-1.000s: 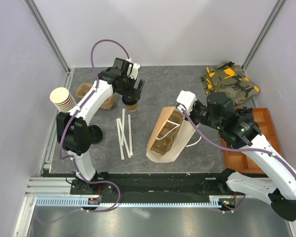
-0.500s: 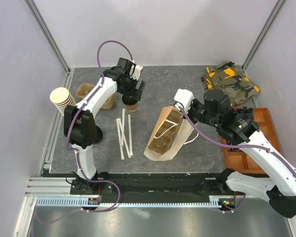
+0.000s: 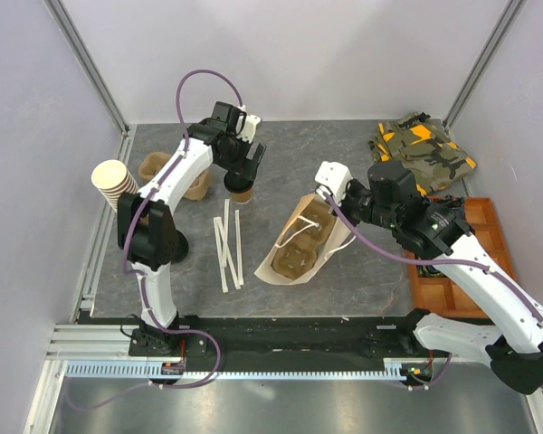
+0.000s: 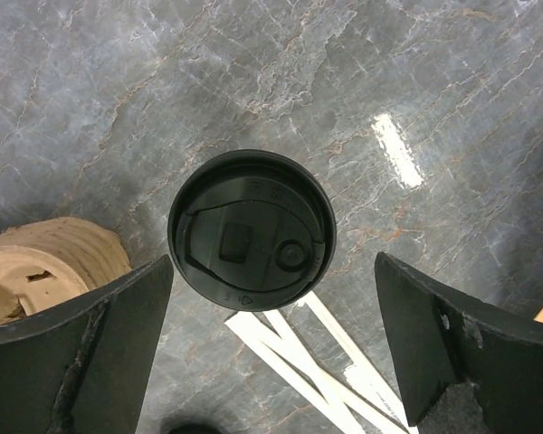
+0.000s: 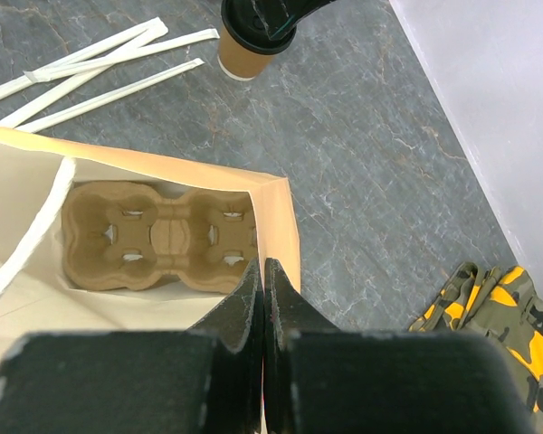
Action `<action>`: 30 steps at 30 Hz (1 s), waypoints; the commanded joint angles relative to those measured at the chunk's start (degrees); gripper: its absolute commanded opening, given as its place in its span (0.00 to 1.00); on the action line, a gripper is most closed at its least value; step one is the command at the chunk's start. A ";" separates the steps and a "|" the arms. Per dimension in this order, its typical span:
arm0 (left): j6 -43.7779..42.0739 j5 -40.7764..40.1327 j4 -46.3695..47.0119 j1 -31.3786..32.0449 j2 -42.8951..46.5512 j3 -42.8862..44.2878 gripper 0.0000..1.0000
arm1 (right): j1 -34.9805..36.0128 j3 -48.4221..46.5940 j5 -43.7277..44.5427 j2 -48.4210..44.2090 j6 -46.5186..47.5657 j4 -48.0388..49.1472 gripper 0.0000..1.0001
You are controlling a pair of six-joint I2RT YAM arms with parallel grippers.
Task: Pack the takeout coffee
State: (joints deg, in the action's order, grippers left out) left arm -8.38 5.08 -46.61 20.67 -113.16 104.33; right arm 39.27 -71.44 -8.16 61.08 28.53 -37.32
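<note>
Grey marbled tabletop carries the takeout coffee (image 4: 252, 231), upright with its black lid on, just behind the white wrapped sticks (image 3: 228, 244) and well apart from the paper bag (image 5: 118, 312). The cup has not moved over the last second. The left gripper (image 4: 273, 262) still hangs directly above it with its jaws spread wide, one on either side of the lid and touching neither, so nothing is grasped yet. What has changed is the bag: the right gripper (image 5: 262, 271), pinched shut on the rim of its mouth, has dragged it leftward and tipped it lower, so from above more of the pulp cup carrier (image 5: 158, 237) inside now shows. I judge this as the bag being readied with its mouth held open. The packing itself has not begun; the left claw must first drop, close round the cup, then carry it across to the carrier.
</note>
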 commanded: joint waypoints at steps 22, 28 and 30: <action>-4.36 1.77 2.05 -1.68 -3.73 0.61 0.88 | 0.02 -3.97 -0.89 2.90 -1.55 0.58 0.00; -4.10 1.51 2.22 -1.77 -4.34 -0.71 0.78 | 0.11 -4.67 -0.54 3.43 -1.46 0.06 0.00; -4.01 1.33 2.40 -1.77 -4.52 -1.06 0.74 | 0.11 -4.85 -0.62 3.52 -1.46 -0.12 0.00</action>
State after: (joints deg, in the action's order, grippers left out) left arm -10.83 6.17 -45.89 19.18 -116.71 104.01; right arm 39.27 -73.67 -8.29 64.45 27.81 -37.39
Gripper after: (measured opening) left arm 0.785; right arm 0.009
